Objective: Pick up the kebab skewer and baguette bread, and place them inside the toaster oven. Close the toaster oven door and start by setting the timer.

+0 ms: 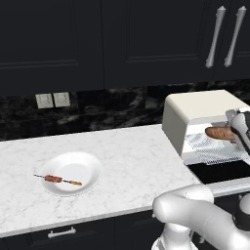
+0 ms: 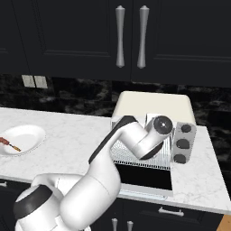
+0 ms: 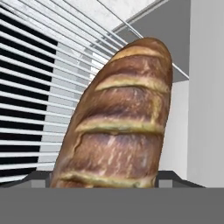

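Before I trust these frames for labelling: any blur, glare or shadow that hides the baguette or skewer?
Hand view: baguette sharp, evenly lit, no glare, its near end cut off at the bottom. Left base view: baguette clear on the oven rack, partly behind the gripper; skewer small but crisp on the plate, soft shadow only. Right base view: the arm blocks the oven mouth.

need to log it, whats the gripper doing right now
gripper: jaws set wide around the baguette bread over the toaster oven rack; grip cannot be told.
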Motion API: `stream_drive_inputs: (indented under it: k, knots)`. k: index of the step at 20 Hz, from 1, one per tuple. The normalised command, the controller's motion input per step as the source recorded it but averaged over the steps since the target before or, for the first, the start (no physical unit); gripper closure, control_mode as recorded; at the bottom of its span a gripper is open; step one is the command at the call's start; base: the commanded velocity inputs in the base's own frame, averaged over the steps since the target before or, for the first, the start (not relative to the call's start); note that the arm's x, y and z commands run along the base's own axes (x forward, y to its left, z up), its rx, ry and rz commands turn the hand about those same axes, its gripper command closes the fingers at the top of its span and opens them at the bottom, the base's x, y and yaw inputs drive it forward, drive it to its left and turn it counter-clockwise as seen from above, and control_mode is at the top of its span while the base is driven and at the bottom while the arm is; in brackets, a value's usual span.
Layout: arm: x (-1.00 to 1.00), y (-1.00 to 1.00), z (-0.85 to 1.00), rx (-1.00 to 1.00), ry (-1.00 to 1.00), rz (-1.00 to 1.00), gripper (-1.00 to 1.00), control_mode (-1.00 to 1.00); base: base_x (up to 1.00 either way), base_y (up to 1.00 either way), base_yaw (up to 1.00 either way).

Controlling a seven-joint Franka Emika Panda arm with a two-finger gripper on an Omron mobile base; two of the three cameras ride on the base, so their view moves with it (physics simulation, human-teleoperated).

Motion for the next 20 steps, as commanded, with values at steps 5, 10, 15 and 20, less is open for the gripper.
stream_drive_inputs:
  k: [5,10,15,20]
  knots:
    - [0.14,0.00,-0.14,0.00,0.00,0.00,1.00,-1.00,0.00,0.00,0.00]
    - [0.12,0.00,-0.18,0.00,0.00,0.00,1.00,-1.00,0.00,0.00,0.00]
    - [0.20,0.00,-0.14,0.00,0.00,0.00,1.00,-1.00,0.00,0.00,0.00]
    - [0.25,0.00,-0.03,0.00,0.00,0.00,1.00,-1.00,0.00,0.00,0.00]
